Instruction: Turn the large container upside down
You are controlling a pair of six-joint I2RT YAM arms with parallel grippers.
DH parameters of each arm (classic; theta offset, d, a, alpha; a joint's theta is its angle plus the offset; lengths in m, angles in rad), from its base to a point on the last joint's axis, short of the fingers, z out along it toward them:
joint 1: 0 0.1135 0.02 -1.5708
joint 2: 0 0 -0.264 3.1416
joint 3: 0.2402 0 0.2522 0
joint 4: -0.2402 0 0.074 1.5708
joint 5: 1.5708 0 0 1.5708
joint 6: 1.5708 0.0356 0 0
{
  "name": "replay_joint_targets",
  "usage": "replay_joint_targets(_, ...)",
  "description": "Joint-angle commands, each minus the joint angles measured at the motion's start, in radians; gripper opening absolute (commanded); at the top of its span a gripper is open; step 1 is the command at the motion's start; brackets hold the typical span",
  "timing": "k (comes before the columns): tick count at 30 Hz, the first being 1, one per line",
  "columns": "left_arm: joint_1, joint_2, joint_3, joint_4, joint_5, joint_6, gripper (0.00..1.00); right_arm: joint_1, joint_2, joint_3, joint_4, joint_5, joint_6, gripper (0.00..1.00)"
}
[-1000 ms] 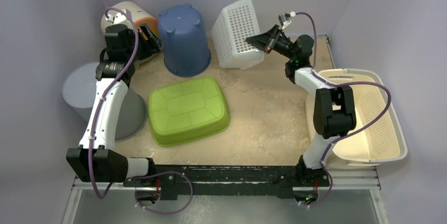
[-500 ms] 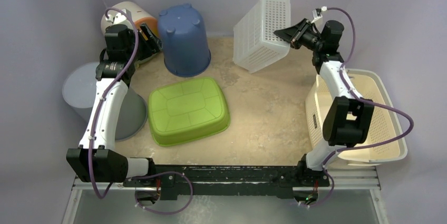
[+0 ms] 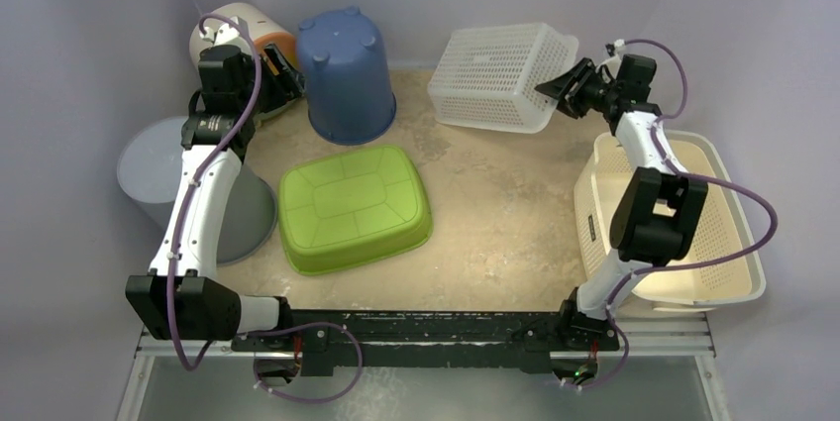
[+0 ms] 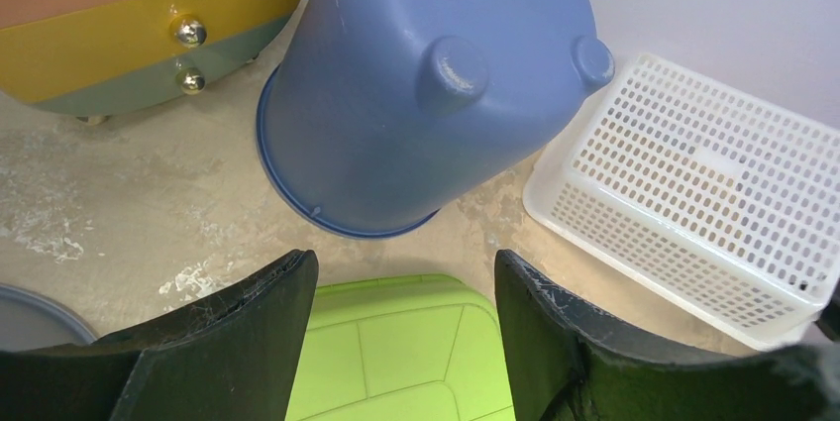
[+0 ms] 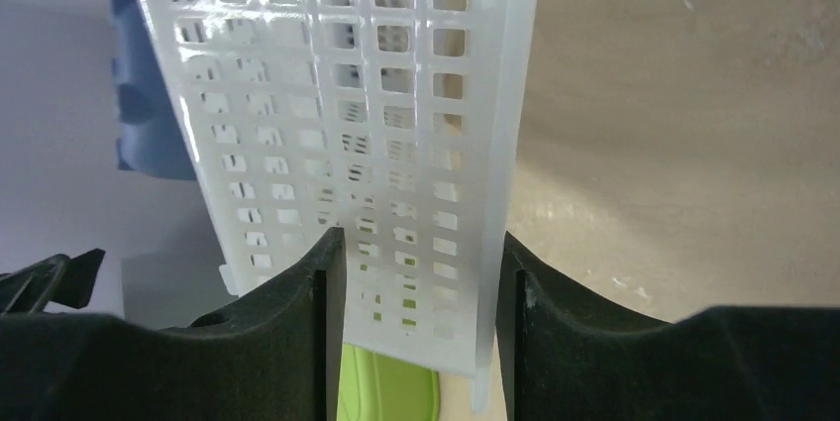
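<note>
The white perforated basket (image 3: 495, 79) lies bottom up at the back of the table, a little tilted. It also shows in the left wrist view (image 4: 693, 193). My right gripper (image 3: 563, 87) is at its right end. In the right wrist view the jaws (image 5: 421, 243) stand apart with the basket's wall and rim (image 5: 347, 94) between them; I cannot tell if they touch it. My left gripper (image 3: 282, 72) is open and empty at the back left; in its wrist view (image 4: 404, 267) it hangs above the table.
A blue bucket (image 3: 347, 74) stands upside down at the back. A green tub (image 3: 355, 208) lies upside down in the middle. A grey bin (image 3: 149, 168) is at the left, a striped container (image 3: 262, 30) at the back left, and a cream laundry basket (image 3: 733, 203) at the right.
My right arm swung the white basket to the right, turned it over and lowered it bottom up. The jaws now stand apart. The left arm has not moved.
</note>
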Motion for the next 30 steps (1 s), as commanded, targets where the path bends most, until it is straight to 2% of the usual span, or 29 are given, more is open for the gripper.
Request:
replay_joint_targets(1, 0.008, -0.002, 0.02, 0.05, 0.009, 0.001, 0.65, 0.018, 0.08, -0.008, -0.228, 0.22, -0.251, 0.47)
replay_joint_targets(7, 0.01, -0.006, 0.013, 0.043, 0.002, 0.004, 0.65, 0.018, 0.128, -0.005, -0.248, 0.234, -0.297, 0.45)
replay_joint_targets(14, 0.01, -0.001, 0.003, 0.058, 0.006, -0.007, 0.65, 0.032, 0.131, -0.103, -0.225, 0.205, -0.329, 0.44)
replay_joint_targets(23, 0.01, 0.013, 0.006, 0.066, 0.003, -0.002, 0.65, 0.128, 0.067, -0.176, -0.267, 0.23, -0.373, 0.5)
replay_joint_targets(27, 0.01, 0.015, 0.004, 0.069, 0.008, -0.002, 0.65, 0.136, 0.034, -0.162, -0.28, 0.278, -0.373, 0.5)
replay_joint_targets(30, 0.011, 0.013, 0.006, 0.064, 0.006, 0.003, 0.65, 0.136, 0.026, -0.092, -0.339, 0.329, -0.398, 0.51)
